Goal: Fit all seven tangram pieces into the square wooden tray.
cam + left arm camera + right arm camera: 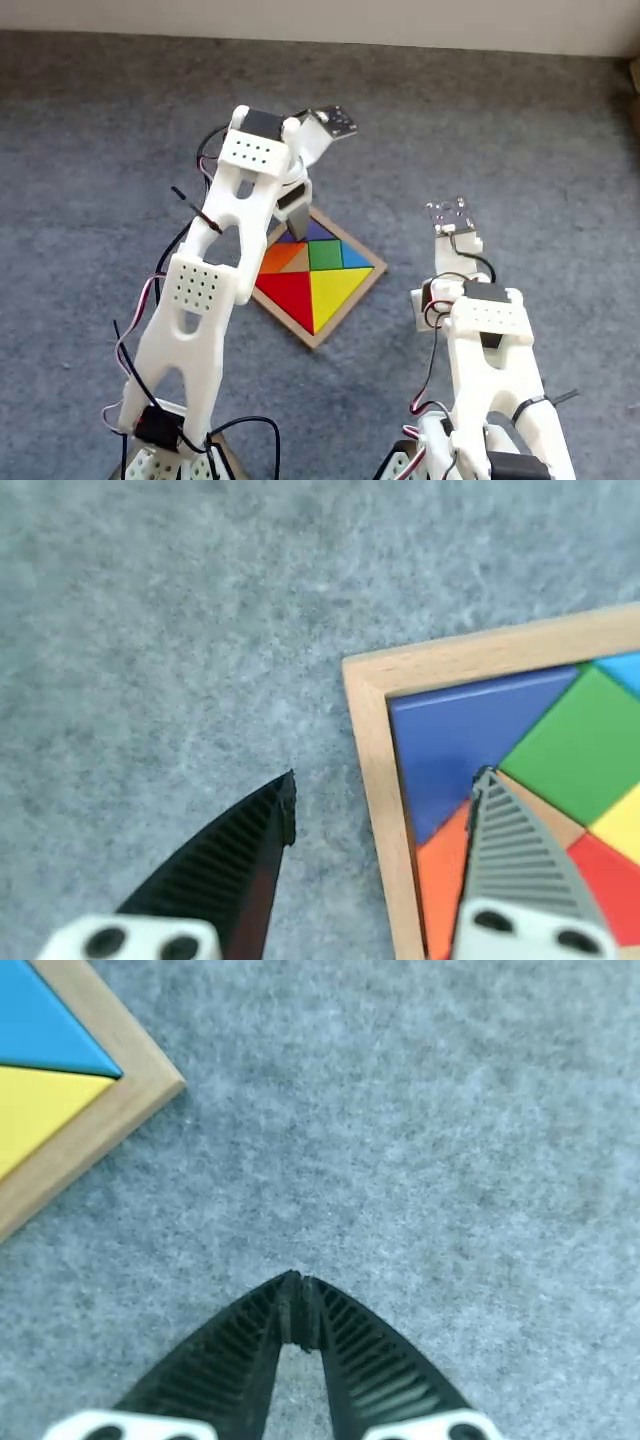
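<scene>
- Square wooden tray lies on the grey carpet-like table cover, turned corner-on like a diamond, between the two arms and nearer the left one.
- Seated flat inside the tray:
  - large red triangle
  - large yellow triangle
  - green square
  - light blue triangle
  - orange parallelogram
  - dark blue piece in the far corner
- Tan patch sits between the orange, green and red pieces. Cannot tell whether it is a seventh piece or bare tray floor.
- Left gripper has its fingers spread wide with nothing between them. It hangs over the tray's far corner and straddles the rim.
  - The black finger is over carpet outside the tray.
  - The grey finger is over the seam of the dark blue piece and orange parallelogram.
  - Contact with the pieces cannot be told.
- Right gripper has its fingertips pressed together and grasps nothing. It is over bare carpet, apart from the tray.
- In the right wrist view, the tray's corner shows the light blue triangle and the yellow triangle side by side.
</scene>
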Action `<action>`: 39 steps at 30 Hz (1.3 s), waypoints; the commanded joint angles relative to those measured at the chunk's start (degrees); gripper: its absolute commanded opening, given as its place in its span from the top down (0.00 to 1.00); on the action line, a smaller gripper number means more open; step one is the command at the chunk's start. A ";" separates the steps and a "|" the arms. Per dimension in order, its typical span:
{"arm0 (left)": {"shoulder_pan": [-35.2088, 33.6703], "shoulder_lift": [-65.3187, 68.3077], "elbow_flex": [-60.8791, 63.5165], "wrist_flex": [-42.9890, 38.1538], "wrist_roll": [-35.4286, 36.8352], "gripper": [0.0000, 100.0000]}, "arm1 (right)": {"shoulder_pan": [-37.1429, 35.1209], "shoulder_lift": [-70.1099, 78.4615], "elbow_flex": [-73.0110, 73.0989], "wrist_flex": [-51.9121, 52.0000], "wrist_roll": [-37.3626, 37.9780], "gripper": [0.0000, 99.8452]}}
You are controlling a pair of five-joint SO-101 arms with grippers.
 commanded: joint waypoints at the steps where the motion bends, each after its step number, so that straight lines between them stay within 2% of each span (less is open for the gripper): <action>1: 0.40 -10.33 0.13 0.62 4.84 0.72 | 0.84 -1.54 -0.13 -0.75 -0.09 1.00; 5: -0.13 -17.89 6.37 0.62 5.19 0.75 | 0.84 -1.54 -0.13 -0.75 -0.09 1.00; 10: 0.40 -30.37 16.92 0.62 5.27 0.91 | 0.84 -1.54 -0.13 -0.75 -0.18 1.00; 13: 0.31 -39.16 24.57 0.53 8.79 0.98 | 0.84 -1.54 -0.04 -0.75 -0.35 1.00; 18: 0.31 -53.76 40.92 -0.35 9.49 1.00 | 0.84 -1.89 2.95 -3.82 -0.26 1.00; 24: -0.04 -73.71 64.57 -10.99 13.27 1.00 | 0.75 -2.07 4.18 -5.58 -0.26 1.00; 30: -0.48 -92.70 90.42 -24.26 13.63 1.00 | 0.66 -2.07 4.35 -5.58 -0.26 1.00; 36: -4.26 -106.15 109.23 -35.34 13.80 0.99 | 0.48 -1.71 4.35 -5.58 -0.26 1.00; 39: -5.67 -111.08 117.76 -40.09 17.49 0.99 | 0.48 -1.63 4.44 -5.58 -0.26 1.00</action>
